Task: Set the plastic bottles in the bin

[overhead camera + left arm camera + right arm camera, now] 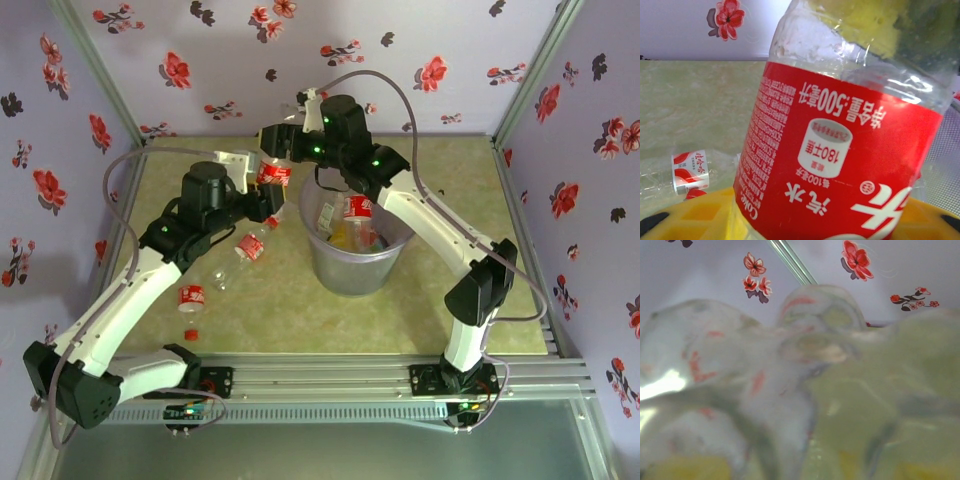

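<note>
- Closest to the lens, in the left wrist view, is a clear bottle (840,165) with a red label, clamped between the yellow pads of the left end effector (805,222).
- Seen from above, it hangs at upper centre, just left of the bin (350,275), not yet over the opening.
- Right end effector (283,138) sits at that bottle's far end. Its own camera gives only blurred clear plastic, so I cannot tell whether it grips.
- Inside the bin lie a red-labelled bottle (358,207) and a yellow bottle (345,237).
- Left to do, I judge: the held one, a loose bottle (248,247) left of the bin, and a fallen bottle (192,297) on the desk (300,320) by a red cap (190,333).
</note>
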Tool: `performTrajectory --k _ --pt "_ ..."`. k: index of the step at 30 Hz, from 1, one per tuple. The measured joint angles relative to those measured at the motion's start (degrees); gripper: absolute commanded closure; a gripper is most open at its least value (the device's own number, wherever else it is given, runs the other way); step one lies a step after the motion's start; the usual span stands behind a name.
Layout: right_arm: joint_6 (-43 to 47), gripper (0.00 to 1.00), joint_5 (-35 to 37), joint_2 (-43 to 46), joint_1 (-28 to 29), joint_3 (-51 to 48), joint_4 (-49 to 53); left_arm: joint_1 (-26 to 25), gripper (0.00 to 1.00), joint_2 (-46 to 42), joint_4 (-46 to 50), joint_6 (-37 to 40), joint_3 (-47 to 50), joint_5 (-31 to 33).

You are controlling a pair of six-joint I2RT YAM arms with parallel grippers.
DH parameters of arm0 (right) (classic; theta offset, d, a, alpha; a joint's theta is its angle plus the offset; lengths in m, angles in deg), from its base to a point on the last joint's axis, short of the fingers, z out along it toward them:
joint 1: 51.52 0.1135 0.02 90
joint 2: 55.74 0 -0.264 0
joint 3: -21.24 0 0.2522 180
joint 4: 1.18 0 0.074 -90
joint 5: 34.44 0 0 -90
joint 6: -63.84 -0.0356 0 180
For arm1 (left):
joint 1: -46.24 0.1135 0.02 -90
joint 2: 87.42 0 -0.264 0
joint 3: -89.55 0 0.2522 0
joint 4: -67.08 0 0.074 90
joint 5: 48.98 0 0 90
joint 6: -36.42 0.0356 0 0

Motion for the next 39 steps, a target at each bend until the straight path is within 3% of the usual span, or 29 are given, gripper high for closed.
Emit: performTrajectory --k 6,8,16,27,39 --pt "1.0 0.55 0.7 0.0 0.0 1.3 2.1 -0.4 0.08 0.0 -0.4 0.0 0.0 -0.3" --pt "1.7 0.56 1.2 0.0 -0.3 2.4 3.2 -0.3 0.00 -0.2 -1.1 -0.3 0.0 0.7" --pt "4.7 0.59 2.4 3.0 -5.2 3.3 6.3 0.3 0.00 -5.3 0.2 -0.8 0.7 4.2" --pt "8.1 0.60 5.7 22.0 -11.7 -9.4 8.5 6.5 0.02 -5.7 7.9 -3.8 4.7 6.5" --pt "5.3 0.60 3.3 22.8 -11.4 -22.9 10.3 8.9 0.03 -2.1 9.6 -5.4 10.1 8.9"
